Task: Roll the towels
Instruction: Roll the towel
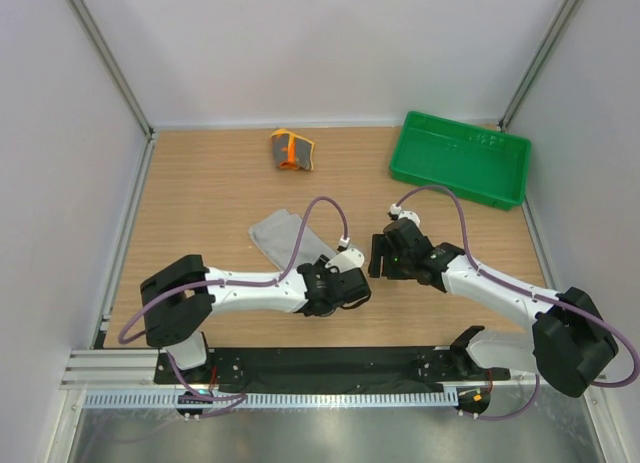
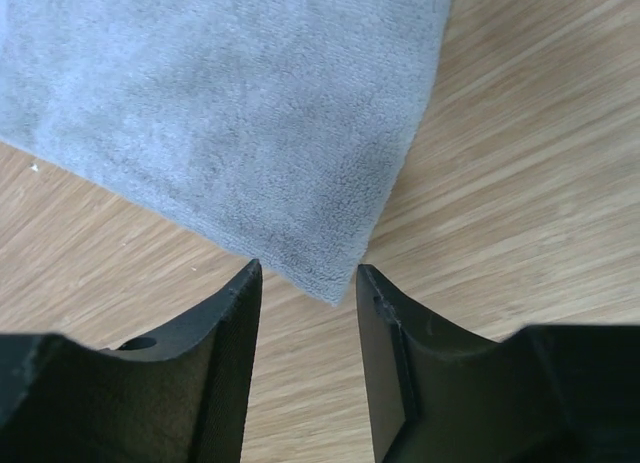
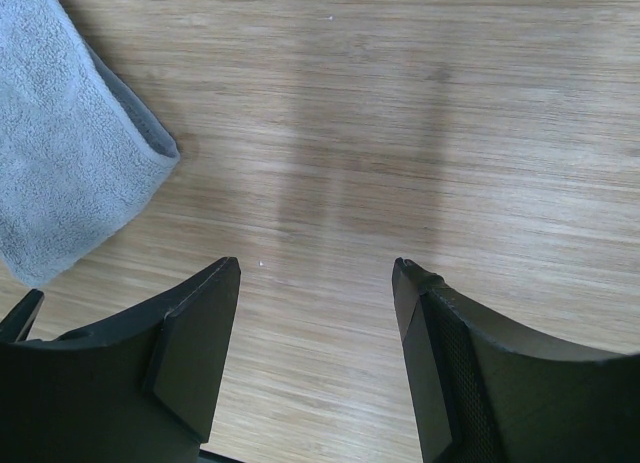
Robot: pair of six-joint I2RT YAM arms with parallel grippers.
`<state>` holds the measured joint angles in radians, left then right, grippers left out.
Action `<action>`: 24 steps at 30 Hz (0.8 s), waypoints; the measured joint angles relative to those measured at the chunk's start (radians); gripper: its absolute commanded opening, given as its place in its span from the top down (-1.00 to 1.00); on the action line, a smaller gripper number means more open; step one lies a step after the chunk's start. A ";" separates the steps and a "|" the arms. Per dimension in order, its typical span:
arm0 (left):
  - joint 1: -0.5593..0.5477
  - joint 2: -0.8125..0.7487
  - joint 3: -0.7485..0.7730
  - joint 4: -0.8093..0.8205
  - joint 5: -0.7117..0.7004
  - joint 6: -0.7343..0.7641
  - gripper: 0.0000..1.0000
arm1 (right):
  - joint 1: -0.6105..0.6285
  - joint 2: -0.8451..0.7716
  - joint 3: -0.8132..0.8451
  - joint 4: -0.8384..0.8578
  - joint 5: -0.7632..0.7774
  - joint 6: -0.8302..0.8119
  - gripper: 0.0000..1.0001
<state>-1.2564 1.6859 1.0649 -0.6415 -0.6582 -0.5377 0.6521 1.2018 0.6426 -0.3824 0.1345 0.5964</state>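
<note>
The light grey towel [image 1: 285, 235] lies flat on the wooden table, left of centre. In the left wrist view its near corner [image 2: 220, 113] reaches to just between my fingertips. My left gripper [image 1: 331, 272] [image 2: 308, 273] is open and empty, low over the table at that corner. My right gripper [image 1: 383, 255] [image 3: 318, 268] is open and empty over bare wood, to the right of the grey towel, whose edge shows at the left of the right wrist view [image 3: 60, 173]. The orange and yellow patterned towel [image 1: 291, 150] lies bunched or rolled at the back of the table, far from both grippers.
A green plastic tray [image 1: 505, 183] stands at the back right. White walls with metal posts enclose the table on three sides. The two wrists are close together near the middle of the table.
</note>
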 measured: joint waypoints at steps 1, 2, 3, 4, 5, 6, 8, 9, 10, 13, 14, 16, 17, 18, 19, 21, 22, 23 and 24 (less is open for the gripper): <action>0.000 0.000 -0.006 0.009 0.006 0.005 0.14 | 0.000 0.000 0.000 0.000 0.000 0.000 -0.39; 0.002 0.000 -0.014 0.022 0.015 0.009 0.17 | -0.001 0.000 0.000 0.000 0.000 0.000 -0.39; 0.003 0.000 -0.022 0.032 0.026 0.014 0.17 | -0.002 0.000 0.000 0.000 0.000 0.000 -0.39; 0.006 0.000 -0.030 0.043 0.036 0.019 0.19 | -0.002 0.000 0.000 0.000 0.000 0.000 -0.39; 0.009 0.001 -0.036 0.051 0.045 0.021 0.20 | -0.002 0.000 0.000 -0.001 0.000 -0.001 -0.40; 0.012 0.002 -0.041 0.058 0.053 0.022 0.19 | -0.002 0.000 0.000 -0.001 0.000 -0.001 -0.39; 0.019 0.008 -0.043 0.069 0.062 0.024 0.18 | -0.005 0.000 0.000 -0.002 0.000 -0.002 -0.40; 0.024 0.010 -0.045 0.076 0.067 0.024 0.18 | -0.007 0.000 0.000 -0.002 0.000 -0.003 -0.40; 0.029 0.013 -0.048 0.082 0.071 0.025 0.17 | -0.008 0.000 0.000 -0.003 0.000 -0.003 -0.40; 0.046 0.018 -0.063 0.102 0.093 0.027 0.17 | -0.013 0.000 0.000 -0.005 0.000 -0.004 -0.40; 0.053 0.018 -0.070 0.110 0.103 0.027 0.17 | -0.013 0.000 0.000 -0.006 0.000 -0.004 -0.40; 0.073 0.018 -0.090 0.128 0.126 0.027 0.17 | -0.014 0.000 0.000 -0.006 0.000 -0.004 -0.40; 0.084 0.018 -0.098 0.133 0.131 0.027 0.18 | -0.014 0.000 0.000 -0.006 0.000 -0.004 -0.40; 0.092 0.014 -0.101 0.140 0.140 0.027 0.20 | -0.014 0.000 0.000 -0.006 0.000 -0.004 -0.40; 0.100 0.012 -0.105 0.149 0.148 0.027 0.27 | -0.014 0.000 0.000 -0.007 0.000 -0.004 -0.40; 0.107 0.008 -0.112 0.168 0.163 0.027 0.40 | -0.014 0.000 0.000 -0.007 -0.001 -0.004 -0.40; 0.109 0.007 -0.115 0.176 0.166 0.030 0.48 | -0.015 0.000 0.000 -0.006 -0.002 -0.004 -0.40; 0.110 0.005 -0.119 0.186 0.173 0.030 0.60 | -0.015 0.000 0.000 -0.006 -0.003 -0.004 -0.39; 0.110 0.005 -0.123 0.196 0.180 0.031 0.66 | -0.015 0.000 -0.001 -0.006 -0.005 -0.003 -0.40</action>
<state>-1.1465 1.6905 0.9421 -0.4458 -0.4786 -0.5072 0.6373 1.2018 0.6415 -0.3882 0.1291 0.5930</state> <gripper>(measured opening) 0.228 0.695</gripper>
